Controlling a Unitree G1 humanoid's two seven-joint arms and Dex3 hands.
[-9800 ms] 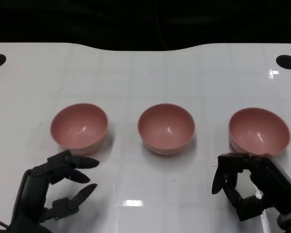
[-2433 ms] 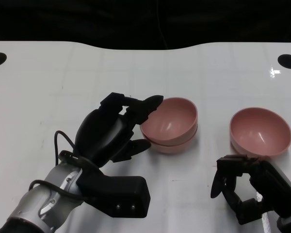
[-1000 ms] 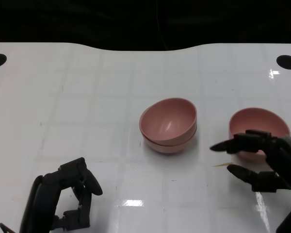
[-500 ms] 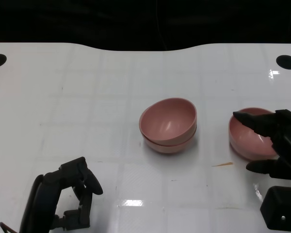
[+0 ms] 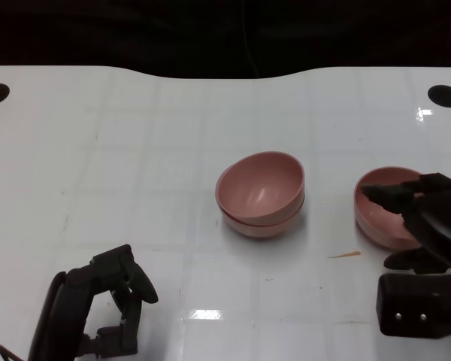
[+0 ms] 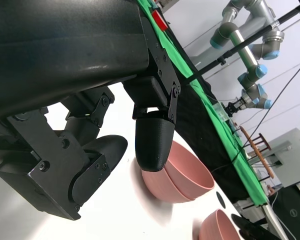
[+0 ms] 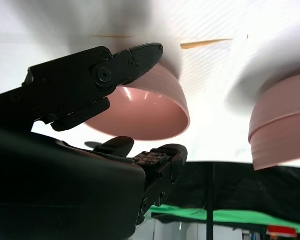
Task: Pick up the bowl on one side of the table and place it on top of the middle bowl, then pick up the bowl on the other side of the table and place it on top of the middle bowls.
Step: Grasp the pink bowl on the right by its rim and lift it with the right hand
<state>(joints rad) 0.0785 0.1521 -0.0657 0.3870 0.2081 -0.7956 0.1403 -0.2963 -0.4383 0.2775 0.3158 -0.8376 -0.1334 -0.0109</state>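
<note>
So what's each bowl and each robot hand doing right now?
Top bowl: nested in the middle bowl, tilted.
Middle bowl: upright on the table, under the top bowl.
Right bowl: on the table, not lifted.
Right hand: fingers spread around the right bowl's near rim.
Left hand: fingers curled, holding nothing.
</note>
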